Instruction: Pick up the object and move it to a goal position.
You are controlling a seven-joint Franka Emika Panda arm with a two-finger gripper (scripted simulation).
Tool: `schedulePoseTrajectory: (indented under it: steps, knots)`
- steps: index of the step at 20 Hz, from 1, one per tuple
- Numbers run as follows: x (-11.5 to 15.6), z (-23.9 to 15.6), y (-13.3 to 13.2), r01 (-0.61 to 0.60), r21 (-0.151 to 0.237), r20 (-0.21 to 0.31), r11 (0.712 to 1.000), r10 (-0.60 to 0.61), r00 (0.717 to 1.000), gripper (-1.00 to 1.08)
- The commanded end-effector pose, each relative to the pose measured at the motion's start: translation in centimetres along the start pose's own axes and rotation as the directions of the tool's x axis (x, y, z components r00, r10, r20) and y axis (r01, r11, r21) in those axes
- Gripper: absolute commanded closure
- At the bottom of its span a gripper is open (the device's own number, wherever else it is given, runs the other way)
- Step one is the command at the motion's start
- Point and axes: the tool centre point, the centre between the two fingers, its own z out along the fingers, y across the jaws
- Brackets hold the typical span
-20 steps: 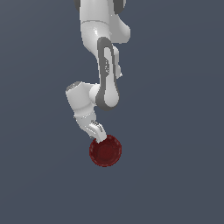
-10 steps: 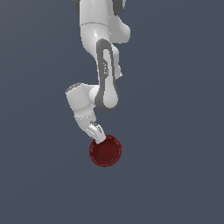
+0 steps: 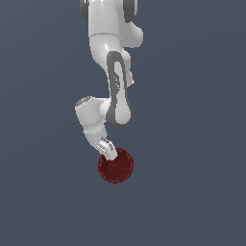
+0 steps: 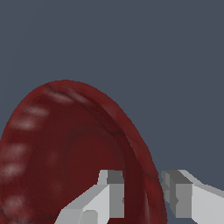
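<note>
The object, a dark red shallow bowl [image 3: 116,167], lies on the flat grey ground below the arm in the exterior view. My gripper [image 3: 111,154] reaches down onto the bowl's rim, on its upper edge in that picture. In the wrist view the bowl [image 4: 65,153] fills the lower part, and my gripper [image 4: 144,194] straddles its rim. One fingertip [image 4: 114,192] is inside the bowl and the other fingertip [image 4: 177,194] is outside. The rim wall doesn't fill the gap between the pads, so the gripper is still open around it.
Plain grey ground [image 3: 192,192] surrounds the bowl on all sides. The white arm [image 3: 115,91] rises above the bowl toward the top of the exterior view.
</note>
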Motion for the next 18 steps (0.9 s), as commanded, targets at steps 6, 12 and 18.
schedulePoseTrajectory:
  steps: [6, 12, 18]
  knots:
    - [0.0, 0.1, 0.0, 0.0, 0.0, -0.001, 1.0, 0.0, 1.0, 1.08]
    - [0.0, 0.0, -0.1, 0.001, 0.001, -0.001, 1.0, -0.001, 1.0, 1.08]
    - [-0.5, -1.1, 0.1, 0.001, 0.001, -0.001, 1.0, -0.001, 1.0, 1.08]
